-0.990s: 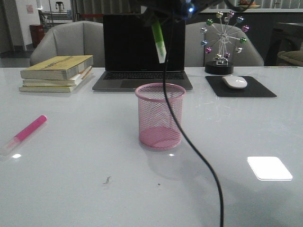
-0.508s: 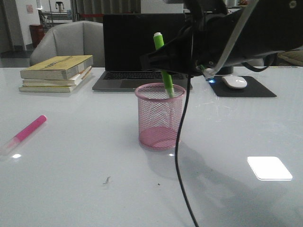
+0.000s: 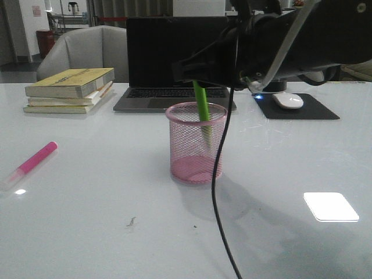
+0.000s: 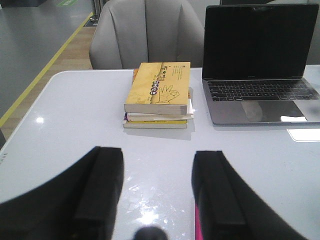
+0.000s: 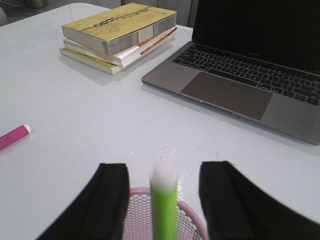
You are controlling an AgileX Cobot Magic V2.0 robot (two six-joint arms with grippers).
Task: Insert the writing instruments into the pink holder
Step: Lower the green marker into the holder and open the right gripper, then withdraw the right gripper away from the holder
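Observation:
The pink holder (image 3: pixel 196 145) stands upright mid-table, its rim (image 5: pixel 186 212) low in the right wrist view. The green marker (image 3: pixel 201 107) leans inside it, pale end (image 5: pixel 164 176) up. My right gripper (image 5: pixel 164 167) hovers over the cup, open, with a finger on each side of the marker and a gap on both sides. In the front view the right gripper (image 3: pixel 192 71) hides the marker's top. The pink marker (image 3: pixel 35 160) lies flat near the table's left edge, its tip (image 5: pixel 12 136) in the right wrist view too. My left gripper (image 4: pixel 157 155) is open well above it; a pink sliver (image 4: pixel 197 227) shows beside one finger.
An open laptop (image 3: pixel 174 58) stands behind the cup. A stack of books (image 3: pixel 70 90) lies at the back left. A mouse (image 3: pixel 288 100) on a black pad and a ferris-wheel ornament (image 3: pixel 274 49) sit at the back right. A black cable (image 3: pixel 220 192) hangs in front of the cup.
The right gripper brought the green marker down from above the cup and let it go. The marker has dropped deeper into the holder and now leans there.

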